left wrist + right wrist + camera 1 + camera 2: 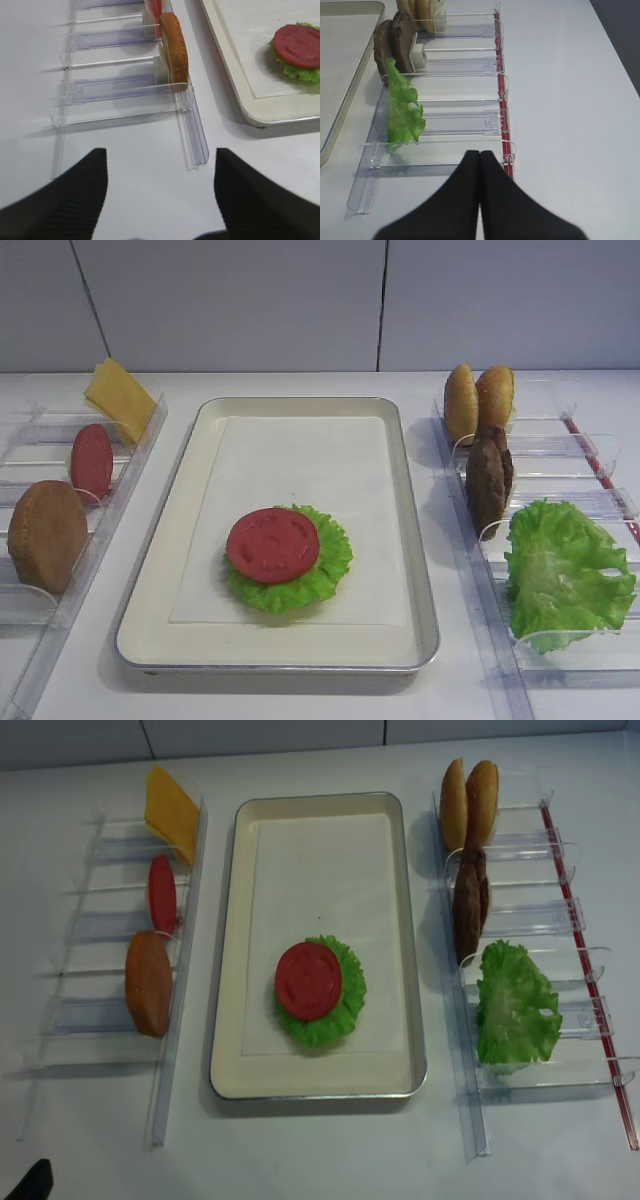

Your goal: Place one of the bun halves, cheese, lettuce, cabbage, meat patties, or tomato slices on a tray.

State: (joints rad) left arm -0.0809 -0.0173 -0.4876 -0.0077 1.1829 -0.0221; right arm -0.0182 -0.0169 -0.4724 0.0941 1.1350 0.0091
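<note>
Left rack point(120, 475): cheese point(118, 398), spare tomato slice point(91, 461), breaded patty point(46, 534) unpicked. My left claw point(160, 187) spread wide, empty, low over worktop point(130, 170). Tray point(190, 500): matte red tomato slice point(272, 545) flat on lettuce leaf point(330, 565), placement looks done. Right rack: buns point(478, 398), patties point(488, 478), lettuce point(565, 570) waiting. Right claw point(480, 156) pinched closed, empty.

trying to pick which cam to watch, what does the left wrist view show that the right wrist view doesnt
Only the left wrist view shows a tomato slice lying on a lettuce leaf in the tray, a breaded patty upright in the left rack, and the left gripper with jaws wide apart. Only the right wrist view shows the meat patties, racked lettuce and the right gripper, jaws shut. Both show the tray edge and white table.
</note>
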